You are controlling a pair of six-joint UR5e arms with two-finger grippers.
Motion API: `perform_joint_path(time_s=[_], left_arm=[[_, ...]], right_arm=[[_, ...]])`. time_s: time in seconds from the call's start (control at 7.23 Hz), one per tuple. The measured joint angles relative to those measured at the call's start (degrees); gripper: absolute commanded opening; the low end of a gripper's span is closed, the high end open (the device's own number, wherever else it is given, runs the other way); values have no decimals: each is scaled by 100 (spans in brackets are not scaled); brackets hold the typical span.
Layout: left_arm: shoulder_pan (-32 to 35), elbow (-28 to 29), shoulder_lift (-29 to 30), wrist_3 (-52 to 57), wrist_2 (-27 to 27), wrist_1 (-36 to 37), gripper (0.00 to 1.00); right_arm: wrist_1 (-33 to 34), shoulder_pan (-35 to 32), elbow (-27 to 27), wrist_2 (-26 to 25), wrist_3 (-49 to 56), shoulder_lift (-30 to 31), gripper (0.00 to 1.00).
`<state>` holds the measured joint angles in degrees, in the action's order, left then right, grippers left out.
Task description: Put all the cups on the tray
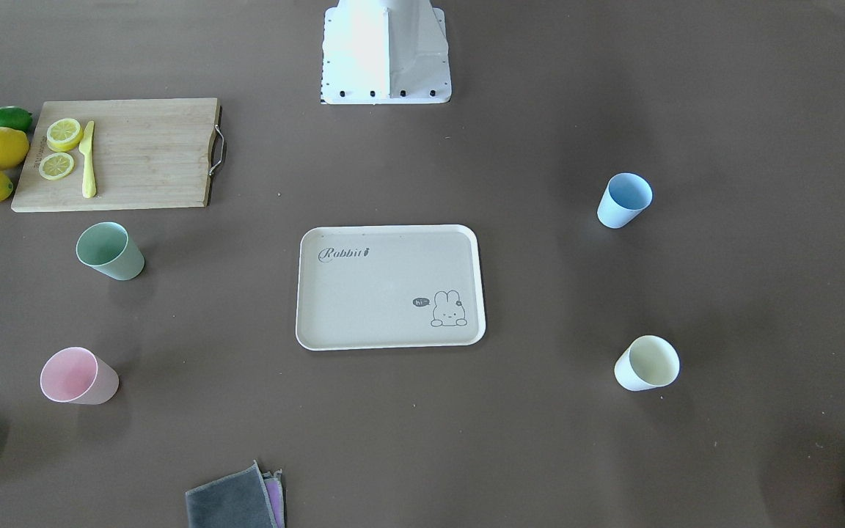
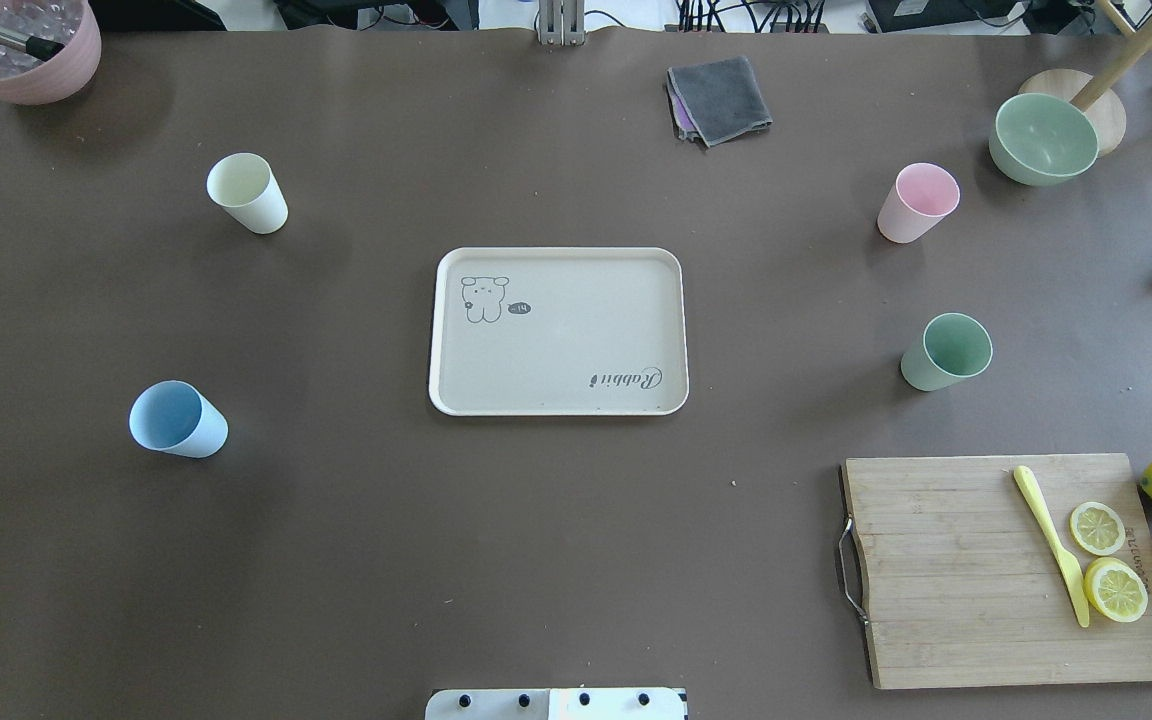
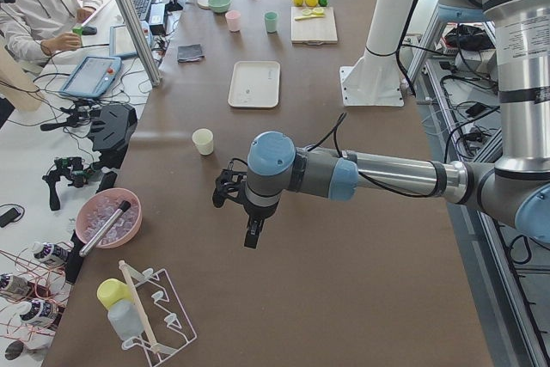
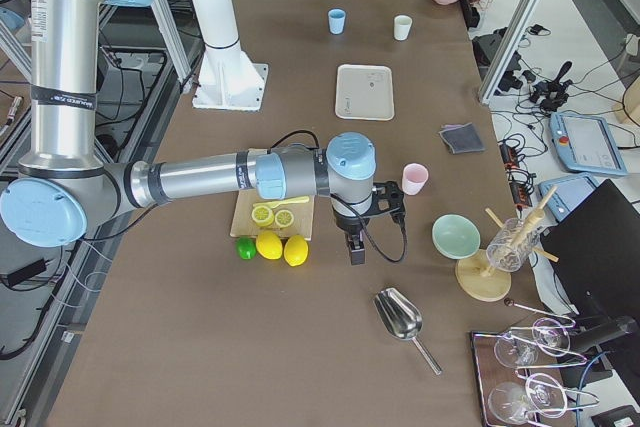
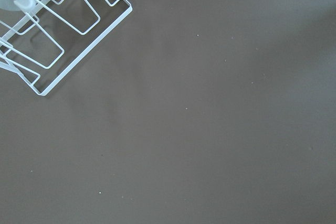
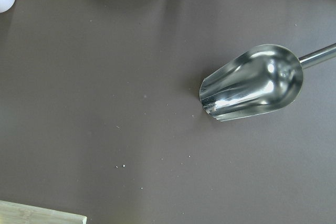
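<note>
Around the tray (image 2: 576,340) we see the cream cup (image 2: 248,193), blue cup (image 2: 178,419), pink cup (image 2: 917,203) and green cup (image 2: 946,351) upright on the bench (image 2: 536,550), apart from it; we cannot tell how the left pincer (image 3: 252,234) or right pincer (image 4: 356,247) stands.

The left pincer (image 3: 251,241) and right pincer (image 4: 356,253) are black, on silver tubular arms (image 3: 395,176) with pale-blue joint caps (image 3: 271,154).

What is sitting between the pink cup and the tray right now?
Nothing visible: only bare brown table lies between the pink cup and the tray. The green cup stands off to one side of that path.
</note>
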<state>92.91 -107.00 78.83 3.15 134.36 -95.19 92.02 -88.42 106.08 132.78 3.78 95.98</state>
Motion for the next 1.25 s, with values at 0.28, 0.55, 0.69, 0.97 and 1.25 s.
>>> perform_joint_path(time_s=[0.28,0.55,0.69,0.97,1.25], left_arm=[[0,-5,-25,-19,0,-53,98],[-1,-40,-85,-13,4,-58,98],[-1,-47,-116,-10,4,-55,98],[7,-38,-152,-2,17,-50,98],[12,-64,-212,-16,41,-50,98]], right_arm=[[-7,0,6,2,-4,0,100],[-9,0,8,-22,7,1,100],[-11,0,7,-27,23,8,100],[-17,3,15,-27,57,10,100],[-17,6,33,-15,58,11,100]])
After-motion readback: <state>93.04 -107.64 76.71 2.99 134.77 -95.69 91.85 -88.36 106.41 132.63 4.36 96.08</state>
